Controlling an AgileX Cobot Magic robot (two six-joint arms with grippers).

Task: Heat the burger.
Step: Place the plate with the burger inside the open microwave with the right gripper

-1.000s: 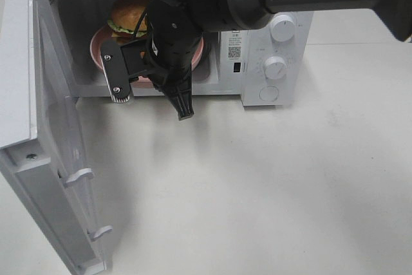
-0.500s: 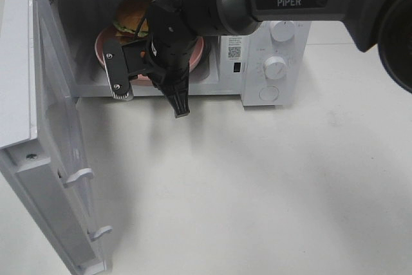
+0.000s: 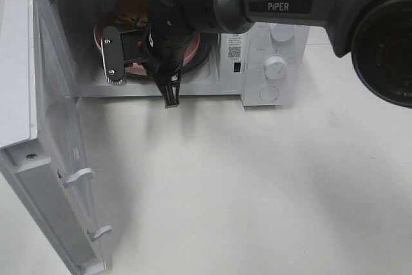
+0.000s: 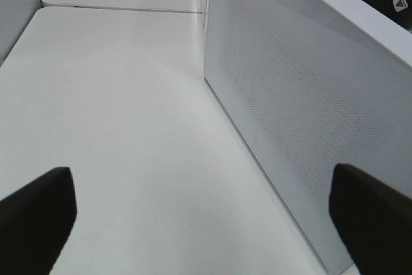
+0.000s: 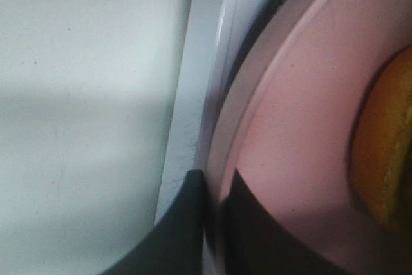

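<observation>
Inside the microwave [image 3: 277, 62], whose door [image 3: 45, 146] stands swung wide at its left side, the right claw [image 5: 215, 181] is pinched narrow on the rim of the pink plate [image 5: 290, 114]. In the right wrist view the rim runs between the two dark fingers [image 5: 187, 223]. The burger [image 5: 386, 159] sits on that plate, within the cavity. From above it is mostly hidden behind the black arm [image 3: 290, 4], which reaches across from the right into the microwave's opening. The plate lies low in the cavity, just past the microwave's front sill [image 5: 193, 94]; whether it rests on the cavity floor I cannot tell. The left claw [image 4: 201, 181] is spread wide and holds nothing. It hangs over the counter [image 4: 116, 127] outside the microwave, beside a white dotted panel [image 4: 290, 94]; I cannot tell whether that panel is the door or a side wall. A white knob [image 3: 275, 67] shows on the microwave's right front.
</observation>
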